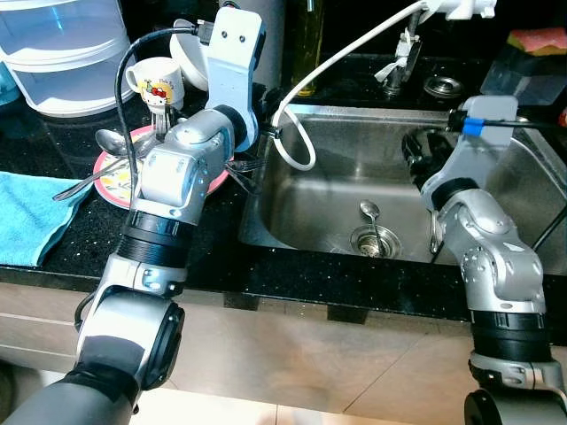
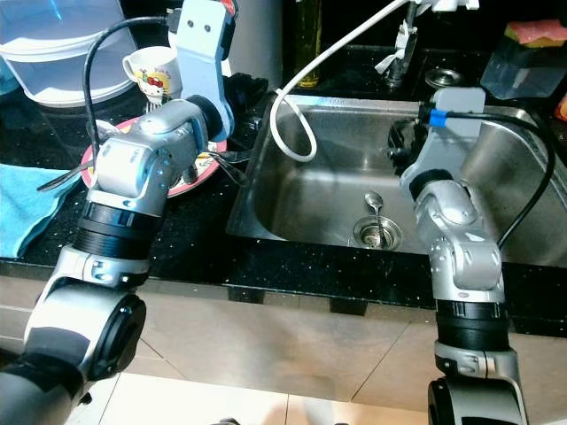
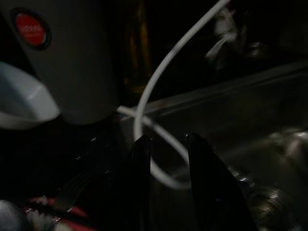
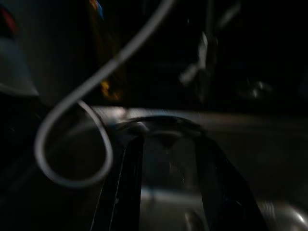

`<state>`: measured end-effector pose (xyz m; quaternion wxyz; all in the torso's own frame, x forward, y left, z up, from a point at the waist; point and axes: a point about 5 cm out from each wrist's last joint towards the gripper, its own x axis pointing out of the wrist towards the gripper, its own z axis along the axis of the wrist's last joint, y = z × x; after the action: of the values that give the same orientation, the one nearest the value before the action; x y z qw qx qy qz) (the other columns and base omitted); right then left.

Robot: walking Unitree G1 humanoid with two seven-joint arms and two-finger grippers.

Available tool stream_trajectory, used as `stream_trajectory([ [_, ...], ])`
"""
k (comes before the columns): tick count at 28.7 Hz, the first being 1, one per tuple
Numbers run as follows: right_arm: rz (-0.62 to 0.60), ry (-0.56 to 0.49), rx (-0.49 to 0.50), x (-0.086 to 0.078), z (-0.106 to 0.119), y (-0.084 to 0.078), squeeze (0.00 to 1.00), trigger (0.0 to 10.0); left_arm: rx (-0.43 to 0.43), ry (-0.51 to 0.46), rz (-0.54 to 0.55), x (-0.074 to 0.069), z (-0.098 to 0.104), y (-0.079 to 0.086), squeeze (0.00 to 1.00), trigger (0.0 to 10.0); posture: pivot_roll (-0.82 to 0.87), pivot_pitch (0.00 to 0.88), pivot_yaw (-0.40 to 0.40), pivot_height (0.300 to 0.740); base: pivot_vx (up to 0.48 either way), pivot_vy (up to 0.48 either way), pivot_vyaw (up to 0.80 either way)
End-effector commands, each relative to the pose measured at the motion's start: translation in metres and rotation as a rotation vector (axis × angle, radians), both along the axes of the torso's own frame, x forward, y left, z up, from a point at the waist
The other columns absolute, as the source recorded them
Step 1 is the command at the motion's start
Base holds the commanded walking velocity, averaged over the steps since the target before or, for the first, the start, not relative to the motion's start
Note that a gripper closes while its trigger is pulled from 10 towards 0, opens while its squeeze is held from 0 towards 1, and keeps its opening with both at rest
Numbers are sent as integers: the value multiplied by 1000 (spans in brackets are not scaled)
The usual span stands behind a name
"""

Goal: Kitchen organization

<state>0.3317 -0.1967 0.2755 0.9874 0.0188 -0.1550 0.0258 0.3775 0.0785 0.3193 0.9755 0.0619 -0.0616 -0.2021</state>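
A pink-rimmed plate (image 1: 113,186) with a spoon (image 1: 111,139) and other cutlery lies on the black counter left of the steel sink (image 1: 337,168). My left arm reaches over the plate. My left gripper (image 3: 167,140) is open at the sink's left edge with nothing between its fingers. My right gripper (image 1: 415,150) hangs inside the sink at its right side. In the right wrist view it looks open, with nothing between its fingers. Another spoon (image 1: 370,212) lies by the drain (image 1: 374,241).
A white hose (image 1: 306,80) loops from the tap (image 1: 399,66) into the sink. A cartoon mug (image 1: 158,81) and a white bowl (image 1: 188,53) stand behind the plate. A blue towel (image 1: 27,217) and plastic tubs (image 1: 62,53) sit far left, a sponge (image 1: 536,40) back right.
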Motion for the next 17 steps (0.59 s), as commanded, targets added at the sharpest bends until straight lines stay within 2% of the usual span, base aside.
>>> stream_trajectory([
  [1, 16, -24, 0, -4, 1, 2, 0, 10000, 37, 20, 33, 2, -4, 3, 0, 10000, 31, 81, 51, 740, 0, 0, 0],
  [5, 69, -37, -28, -11, 6, 12, 0, 10000, 45, 37, 60, 4, -7, 5, 0, 10000, 29, 75, 55, 740, 0, 0, 0],
  [11, 69, -38, -49, -12, 8, 13, 0, 10000, 41, 29, 66, 4, -6, 5, 0, 10000, 28, 71, 56, 740, 0, 0, 0],
  [17, 54, -82, -67, -14, 14, 14, 0, 10000, 45, 18, 119, 6, -6, 9, 0, 10000, 33, 78, 54, 740, 0, 0, 0],
])
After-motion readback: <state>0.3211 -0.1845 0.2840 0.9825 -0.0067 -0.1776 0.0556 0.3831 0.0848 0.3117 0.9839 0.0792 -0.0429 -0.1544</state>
